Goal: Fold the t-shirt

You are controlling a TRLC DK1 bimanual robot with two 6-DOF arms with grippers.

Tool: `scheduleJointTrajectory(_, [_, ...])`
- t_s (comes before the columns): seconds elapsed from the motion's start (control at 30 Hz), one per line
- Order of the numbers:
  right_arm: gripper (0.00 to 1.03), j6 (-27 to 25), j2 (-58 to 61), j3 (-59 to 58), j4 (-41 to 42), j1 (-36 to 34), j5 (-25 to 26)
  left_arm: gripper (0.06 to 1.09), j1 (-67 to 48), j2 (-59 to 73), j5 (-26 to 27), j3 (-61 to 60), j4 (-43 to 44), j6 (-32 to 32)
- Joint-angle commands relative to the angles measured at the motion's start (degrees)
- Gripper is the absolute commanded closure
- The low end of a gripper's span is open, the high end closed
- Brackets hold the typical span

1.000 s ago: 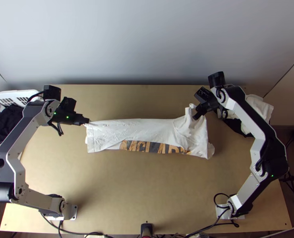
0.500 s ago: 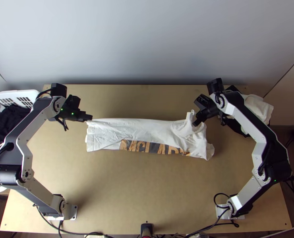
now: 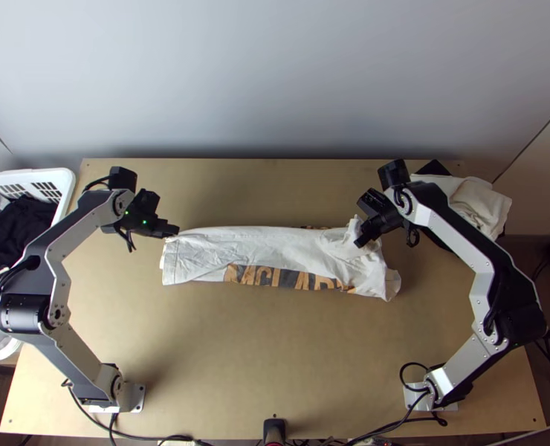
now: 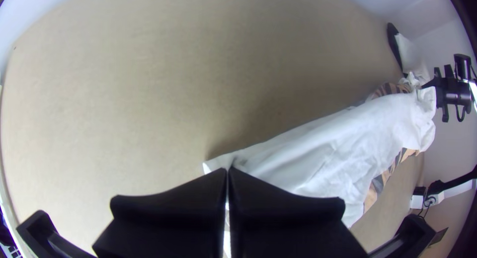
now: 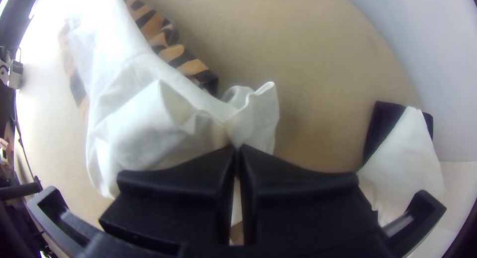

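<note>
Mostly white t-shirt (image 3: 264, 247), narrow, creased, orange-printed

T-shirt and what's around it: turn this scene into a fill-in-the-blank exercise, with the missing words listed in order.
At its more bunched end, the t-shirt is pinched by the jaws of the ____ gripper. The left gripper has its jaws shut on the t-shirt too, so the grippers holding it number ____ in all. Apart from its dark and orange print, the t-shirt is ____. In the top view, the clothes basket stands at the ____ side of the table.

Missing words: right; two; white; left.
</note>
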Motion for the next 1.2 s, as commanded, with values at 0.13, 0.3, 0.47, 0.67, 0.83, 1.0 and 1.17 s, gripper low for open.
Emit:
scheduleJointTrajectory(0.13, [0.41, 3.3, 0.2, -1.3, 1.4, -0.6, 0.4, 0.47, -0.4, 1.0, -0.2, 1.7, 0.5, -1.0])
scheduleJointTrajectory(0.3, [0.03, 6.0, -3.9, 0.8, 1.3, -1.4, 0.4, 0.1, 0.8, -3.2, -0.3, 3.1, -6.2, -4.4])
scheduleJointTrajectory(0.47, [0.03, 7.6, -10.1, 3.6, 1.0, 0.4, 0.2, 0.1, 1.8, -9.0, -0.2, 2.3, -12.1, -4.1])
scheduleJointTrajectory(0.67, [0.03, 10.2, -15.6, 6.4, -3.6, 5.0, 0.1, 0.1, 2.5, -13.5, -0.2, -2.1, -14.2, -3.5])
scheduleJointTrajectory(0.83, [0.03, 12.0, -18.4, 4.5, -4.3, 8.1, 0.0, 0.1, 2.4, -13.1, -0.3, -4.7, -13.4, -3.3])
scheduleJointTrajectory(1.0, [0.03, 12.1, -19.8, 0.8, -4.4, 9.7, -0.4, 0.1, 2.0, -11.1, -0.7, -5.4, -11.8, -3.6])
scheduleJointTrajectory(1.17, [0.03, 11.9, -20.3, -1.8, -5.0, 11.9, -0.5, 0.1, 1.6, -8.6, -1.4, -6.2, -9.8, -3.8])
